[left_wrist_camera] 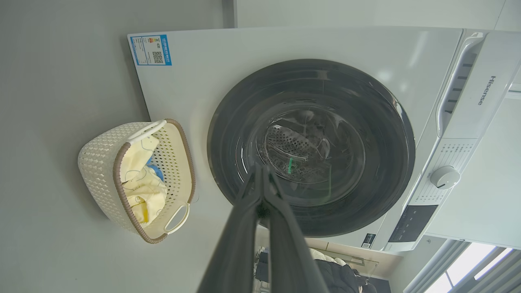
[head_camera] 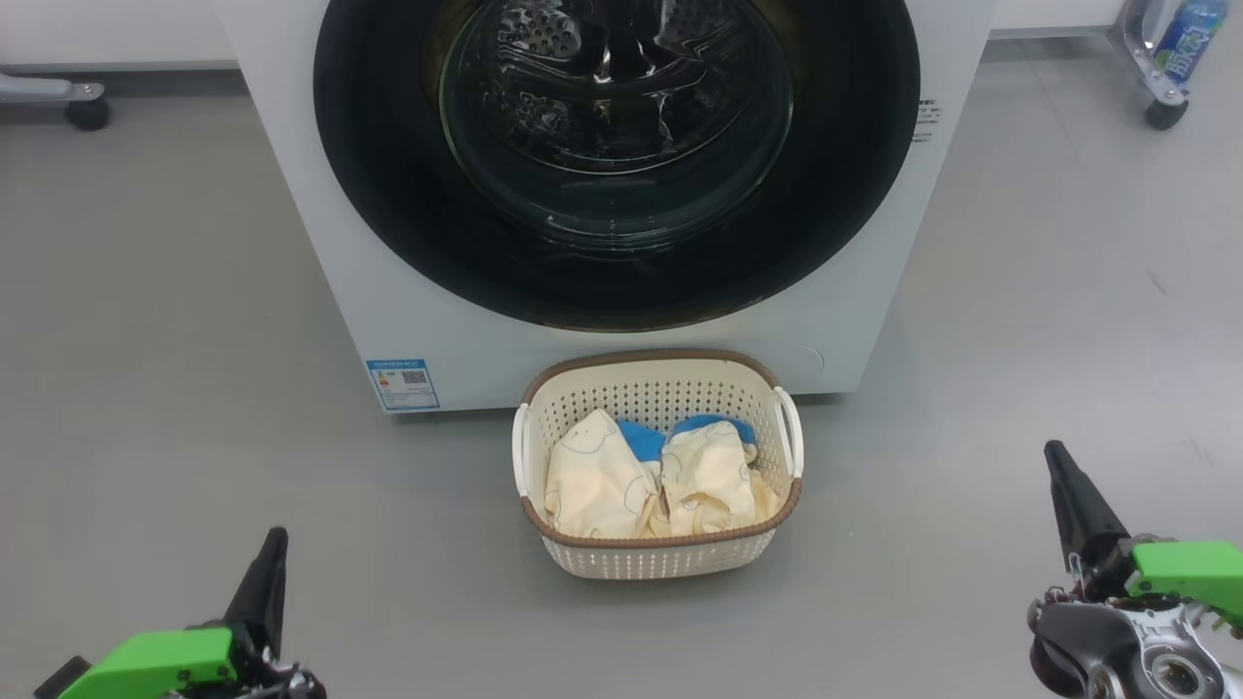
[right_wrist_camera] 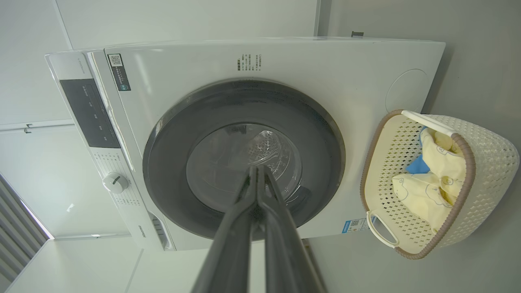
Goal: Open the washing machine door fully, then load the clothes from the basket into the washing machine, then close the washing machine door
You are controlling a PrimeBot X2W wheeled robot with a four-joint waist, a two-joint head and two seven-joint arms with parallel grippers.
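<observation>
- The big white front-loading washing machine (head_camera: pixel 320 252) stands on the grey floor (head_camera: pixel 146 388), toward the floor's far edge by the pale wall.
- Its large round door (head_camera: pixel 845 194), a glossy black rim around a bulging clear glass centre, lies shut flat against the machine's front. The perforated steel drum shows through the glass.
- The small cream-white perforated plastic basket (head_camera: pixel 660 386), with a brown rim band and white side handles, sits on the floor just in front of the machine's base, below the door. I cannot tell whether it touches the machine.
- The soft cream-yellow clothes (head_camera: pixel 602 481), with blue trim and faint bear outlines, lie bunched inside the basket.
- The left gripper (head_camera: pixel 275 540) hangs over the floor's near left part, jaws pressed together on nothing, well apart from the basket.
- The right gripper (head_camera: pixel 1057 456) hangs over the near right part, jaws likewise together and empty.
</observation>
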